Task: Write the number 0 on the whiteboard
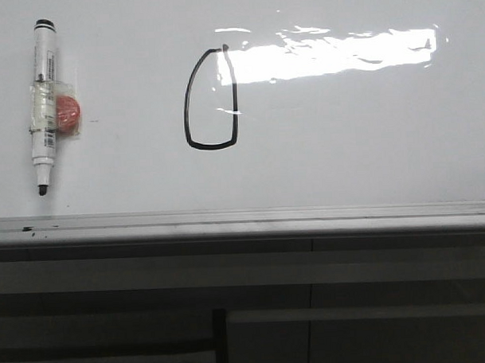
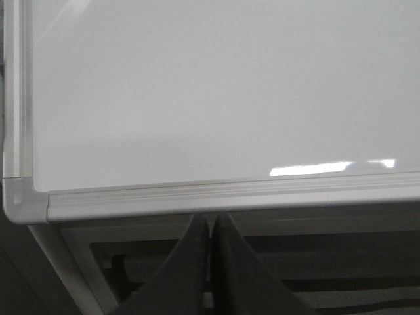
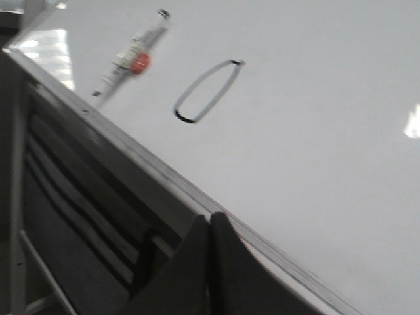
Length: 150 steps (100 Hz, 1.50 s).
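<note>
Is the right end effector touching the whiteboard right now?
Apart: the right wrist view shows the right end effector shut, below the whiteboard tray edge.

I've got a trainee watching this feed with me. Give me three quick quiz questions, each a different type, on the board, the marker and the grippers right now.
1. True or false: the number 0 on the whiteboard is drawn as a closed loop.
2. Multiple choice: in the front view, the marker sits (A) left of the 0, tip pointing down; (B) right of the 0, tip pointing up; (C) lying in the tray.
3. Short answer: is the left gripper or the right gripper holding the marker?

Key: 1 true. 2 A. 3 neither; both are shut with nothing between the fingers, and the marker is on the board.
</note>
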Each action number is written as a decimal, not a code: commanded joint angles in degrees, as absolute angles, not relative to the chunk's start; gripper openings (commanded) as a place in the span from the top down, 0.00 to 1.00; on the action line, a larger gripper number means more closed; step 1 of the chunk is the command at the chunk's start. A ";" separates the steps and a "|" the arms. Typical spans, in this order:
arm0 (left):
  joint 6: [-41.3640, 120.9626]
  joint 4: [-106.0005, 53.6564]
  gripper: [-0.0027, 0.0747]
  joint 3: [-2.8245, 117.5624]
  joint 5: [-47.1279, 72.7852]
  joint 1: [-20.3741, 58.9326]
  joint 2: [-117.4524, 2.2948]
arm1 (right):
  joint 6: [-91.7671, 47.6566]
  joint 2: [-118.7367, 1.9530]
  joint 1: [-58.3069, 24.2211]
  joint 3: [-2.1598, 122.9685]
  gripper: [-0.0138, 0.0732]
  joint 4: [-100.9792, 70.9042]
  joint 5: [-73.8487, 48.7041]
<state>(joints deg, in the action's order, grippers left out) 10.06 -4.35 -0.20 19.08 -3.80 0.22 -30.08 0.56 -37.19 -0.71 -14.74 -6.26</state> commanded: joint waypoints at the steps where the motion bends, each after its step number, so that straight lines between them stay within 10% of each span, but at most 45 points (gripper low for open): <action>1: 9.89 -5.13 0.99 -2.05 15.57 -3.96 1.76 | -29.45 1.68 -27.29 -1.35 0.92 -20.37 -3.54; 37: 9.89 -5.13 0.99 -2.05 15.57 -3.96 1.76 | -28.37 1.68 1.83 -1.35 0.92 -23.36 -13.85; 57: 9.89 -5.13 0.99 -2.05 15.57 -3.96 1.76 | -1.10 1.68 2.09 -1.35 0.92 -1.93 -17.75; 150: 9.89 -5.13 0.99 -2.05 15.57 -3.96 1.76 | -0.99 1.68 2.09 -1.35 0.92 -1.17 -17.53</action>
